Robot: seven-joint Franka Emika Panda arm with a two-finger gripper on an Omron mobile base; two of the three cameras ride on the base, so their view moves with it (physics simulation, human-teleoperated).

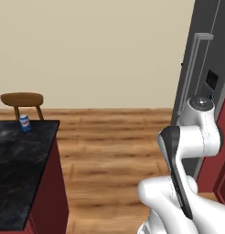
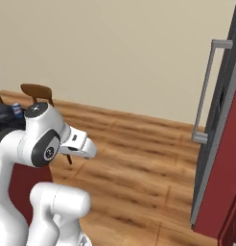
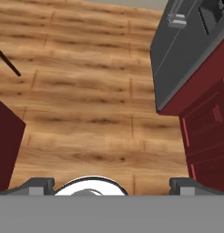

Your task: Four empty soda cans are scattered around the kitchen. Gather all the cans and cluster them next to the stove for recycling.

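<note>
A blue and white soda can (image 1: 25, 123) stands upright at the far corner of the island's black marbled countertop (image 1: 18, 169). It shows just left of my arm in the right base view (image 2: 17, 109). My gripper (image 3: 111, 185) points down at the wooden floor, well away from the can. It is open: its two dark fingertips (image 3: 38, 184) sit far apart with nothing between them. The stove and the other cans are out of view.
A dark grey fridge (image 1: 201, 68) with a long silver handle (image 2: 206, 91) stands on the right, beside dark red cabinets (image 3: 209, 127). A wooden stool (image 1: 23, 99) sits behind the island. Bare wooden floor (image 1: 119, 155) lies between island and fridge.
</note>
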